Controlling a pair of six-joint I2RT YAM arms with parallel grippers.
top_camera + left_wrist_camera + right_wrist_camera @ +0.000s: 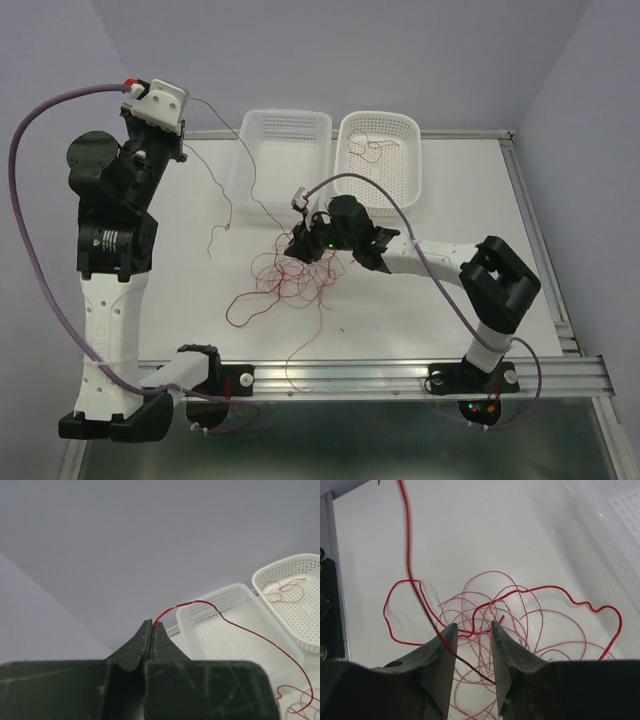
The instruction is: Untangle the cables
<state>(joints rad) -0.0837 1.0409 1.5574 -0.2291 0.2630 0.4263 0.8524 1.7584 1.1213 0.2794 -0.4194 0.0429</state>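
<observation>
**A:** What are the fingers doing?

**B:** The left gripper (152, 625) is clenched tight partway along one red cable (195, 601). The right gripper (472, 627) has its fingers parted. The tips hover over the tangle of red cables (510, 610), and a few strands show in the gap between them. None of those strands looks pinched.

**A:** Where does everything sit around that tangle?

**B:** The tangle lies in loose loops on the white table (450, 200). The right gripper hovers at the tangle's far edge, with its arm stretching away to the right. The left gripper is raised well off to the tangle's far left. Its held cable slopes through the air, crosses over the left basket (300, 125) and runs down into the tangle.

**A:** And beyond the tangle?

**B:** Two white mesh baskets stand side by side. The right basket (405, 185) holds one loose red cable (365, 148), apart from the tangle.
</observation>
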